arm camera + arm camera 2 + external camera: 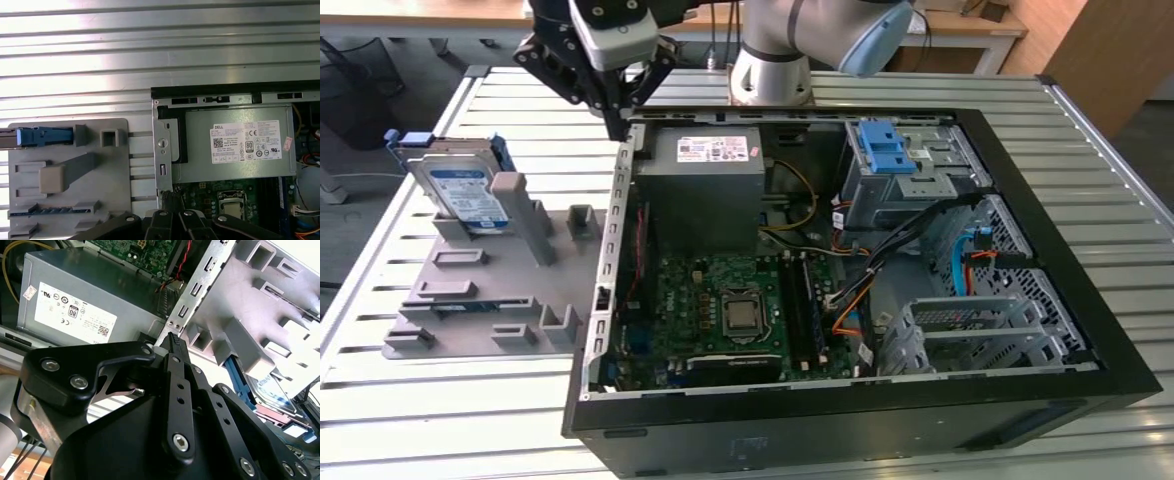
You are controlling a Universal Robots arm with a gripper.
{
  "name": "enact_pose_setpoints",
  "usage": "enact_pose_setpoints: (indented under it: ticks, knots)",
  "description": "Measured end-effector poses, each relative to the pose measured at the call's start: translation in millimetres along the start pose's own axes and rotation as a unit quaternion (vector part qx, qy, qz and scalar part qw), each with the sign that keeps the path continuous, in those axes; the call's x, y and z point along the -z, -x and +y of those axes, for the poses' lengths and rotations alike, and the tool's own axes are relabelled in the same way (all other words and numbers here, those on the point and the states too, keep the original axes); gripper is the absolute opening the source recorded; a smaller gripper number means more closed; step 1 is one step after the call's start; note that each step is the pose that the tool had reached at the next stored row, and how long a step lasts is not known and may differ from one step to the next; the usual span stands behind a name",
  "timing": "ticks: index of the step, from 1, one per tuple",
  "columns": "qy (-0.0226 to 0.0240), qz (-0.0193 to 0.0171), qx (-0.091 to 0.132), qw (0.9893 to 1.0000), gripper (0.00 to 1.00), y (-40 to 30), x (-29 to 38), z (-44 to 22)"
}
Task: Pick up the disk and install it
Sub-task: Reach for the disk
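Disk (464, 188) is not picked up yet. It stands on edge in a slot of the grey holder (467, 290), on the exterior view's left of the pincer (616, 128), lower in frame and well apart from it, with only the holder touching it. The first wrist view shows the disk edge-on, blue carrier frame (42, 136) outward, also clear of the pincer. The pincer has its fingers drawn together to a point with nothing between them, so it carries nothing. It hangs tip-down at the far corner of the open case (854, 430), beside the case's perforated side wall (624, 210). In the second wrist view the tip sits close to that wall; whether it touches cannot be told. The power supply (707, 190), a grey box with a white sticker, lies just to the exterior view's right of the pincer, inside the case. The motherboard (720, 310) is below it in frame. Further right of the pincer, a blue bracket (887, 150) sits in the upper drive cage. A silver cage (961, 325) stands open, well away from the pincer, near the opposite corner. No disk is visible in either cage. Judging from this, the task is at its very start: nothing is done, and grasp, carry and install are all outstanding. Which bay takes the disk cannot be told.
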State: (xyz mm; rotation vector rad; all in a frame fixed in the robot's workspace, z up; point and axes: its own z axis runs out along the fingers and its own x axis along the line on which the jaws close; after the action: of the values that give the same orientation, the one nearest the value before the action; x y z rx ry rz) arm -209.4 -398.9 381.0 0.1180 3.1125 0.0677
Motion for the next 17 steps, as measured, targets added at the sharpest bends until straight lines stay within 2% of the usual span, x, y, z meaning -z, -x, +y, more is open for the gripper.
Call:
enact_pose_setpoints:
  ticks: [17]
  knots:
    - [0.0, 0.0, 0.0, 1.0, 0.11, -5.9, -1.1, -0.5]
